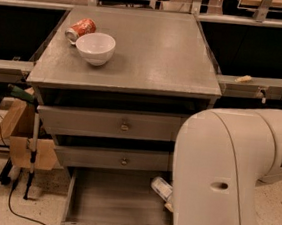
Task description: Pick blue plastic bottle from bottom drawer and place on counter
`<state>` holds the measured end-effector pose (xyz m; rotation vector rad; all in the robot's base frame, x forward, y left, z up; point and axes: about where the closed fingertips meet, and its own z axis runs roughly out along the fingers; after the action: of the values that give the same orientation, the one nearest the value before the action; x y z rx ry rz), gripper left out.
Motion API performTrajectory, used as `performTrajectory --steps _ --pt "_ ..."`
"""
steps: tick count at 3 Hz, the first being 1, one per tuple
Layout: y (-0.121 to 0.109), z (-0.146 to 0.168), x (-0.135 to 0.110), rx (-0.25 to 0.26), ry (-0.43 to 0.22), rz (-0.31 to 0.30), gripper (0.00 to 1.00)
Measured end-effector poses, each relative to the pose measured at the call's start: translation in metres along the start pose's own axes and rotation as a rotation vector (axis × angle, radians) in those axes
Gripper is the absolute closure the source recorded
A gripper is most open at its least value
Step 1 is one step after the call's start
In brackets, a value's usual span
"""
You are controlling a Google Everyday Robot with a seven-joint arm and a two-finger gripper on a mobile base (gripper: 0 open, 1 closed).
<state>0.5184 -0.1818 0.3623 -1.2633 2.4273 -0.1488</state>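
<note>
The blue plastic bottle (161, 187) is tilted above the right side of the open bottom drawer (111, 202), cap end pointing up and left. Only its upper part shows. The rest runs behind my big white arm (224, 183). My gripper (169, 206) is raised above the drawer at the bottle's lower end, shut on it, and almost wholly hidden by the arm. The counter (152, 55) is the grey top of the cabinet, above the two upper drawers.
A white bowl (95, 48) and an orange-red soda can (80, 29) lying on its side occupy the counter's back left. The two upper drawers (114, 127) stand slightly out. A cardboard box (25, 137) and a stand with a cable sit left of the cabinet.
</note>
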Motion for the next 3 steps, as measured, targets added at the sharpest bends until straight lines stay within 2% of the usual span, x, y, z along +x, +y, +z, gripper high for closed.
performTrajectory --steps 1,2,3 --pt "-0.009 -0.046 0.036 0.024 0.099 -0.006 1.00" --pt "-0.011 -0.056 0.047 0.033 0.124 -0.006 1.00" --pt "-0.012 -0.048 0.044 0.001 0.093 -0.001 1.00"
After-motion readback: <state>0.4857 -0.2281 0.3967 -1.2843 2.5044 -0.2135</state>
